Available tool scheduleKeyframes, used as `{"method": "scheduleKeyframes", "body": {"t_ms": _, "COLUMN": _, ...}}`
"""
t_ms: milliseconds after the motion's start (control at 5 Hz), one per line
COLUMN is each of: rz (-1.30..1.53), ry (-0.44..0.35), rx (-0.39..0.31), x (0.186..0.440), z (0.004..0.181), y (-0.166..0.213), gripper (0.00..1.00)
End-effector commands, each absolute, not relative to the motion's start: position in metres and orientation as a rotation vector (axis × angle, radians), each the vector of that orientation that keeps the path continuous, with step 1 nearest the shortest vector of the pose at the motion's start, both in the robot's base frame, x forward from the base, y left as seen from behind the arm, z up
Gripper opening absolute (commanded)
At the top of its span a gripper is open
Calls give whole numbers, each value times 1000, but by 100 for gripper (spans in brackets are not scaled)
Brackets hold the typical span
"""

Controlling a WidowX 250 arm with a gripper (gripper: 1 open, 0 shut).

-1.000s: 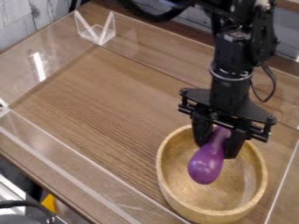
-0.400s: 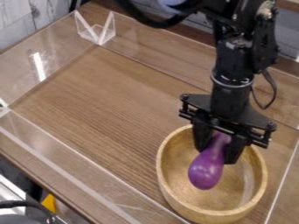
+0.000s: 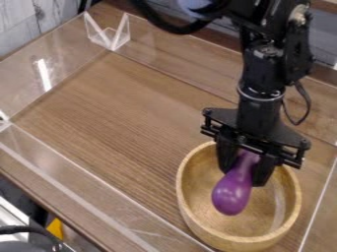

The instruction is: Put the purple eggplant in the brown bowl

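Observation:
The purple eggplant (image 3: 234,189) hangs tilted inside the brown bowl (image 3: 198,219), its rounded lower end toward the bowl's left side. My gripper (image 3: 249,160) points straight down over the bowl and is shut on the eggplant's upper end, its black fingers (image 3: 265,167) reaching below the rim. Whether the eggplant's lower end touches the bowl's floor I cannot tell. The bowl stands at the front right of the wooden table.
Low clear plastic walls (image 3: 59,157) run along the table's left and front sides. A small clear stand (image 3: 106,32) sits at the back left. The wooden tabletop (image 3: 118,108) stretches to the left of the bowl.

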State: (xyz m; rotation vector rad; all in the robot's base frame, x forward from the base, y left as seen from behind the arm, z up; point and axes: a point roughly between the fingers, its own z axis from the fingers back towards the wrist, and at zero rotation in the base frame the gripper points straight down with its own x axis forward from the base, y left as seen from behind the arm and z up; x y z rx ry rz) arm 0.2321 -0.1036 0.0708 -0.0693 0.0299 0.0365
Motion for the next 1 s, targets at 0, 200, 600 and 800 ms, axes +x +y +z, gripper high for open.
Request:
{"method": "scheduleKeyframes", "body": {"t_ms": 0, "rz": 31, "ry": 11, "rx": -79, "x": 232, "z": 77, "y": -107, "gripper": 0}}
{"method": "scheduleKeyframes", "body": {"t_ms": 200, "rz": 35, "ry": 15, "rx": -78, "x": 231, "z": 76, "y": -107, "gripper": 0}}
{"method": "scheduleKeyframes", "body": {"t_ms": 600, "rz": 47, "ry": 21, "rx": -76, "x": 230, "z": 77, "y": -106, "gripper": 100}}
{"method": "scheduleKeyframes", "body": {"t_ms": 800, "rz": 53, "ry": 22, "rx": -72, "x": 230, "z": 78, "y": -103, "gripper": 100}}
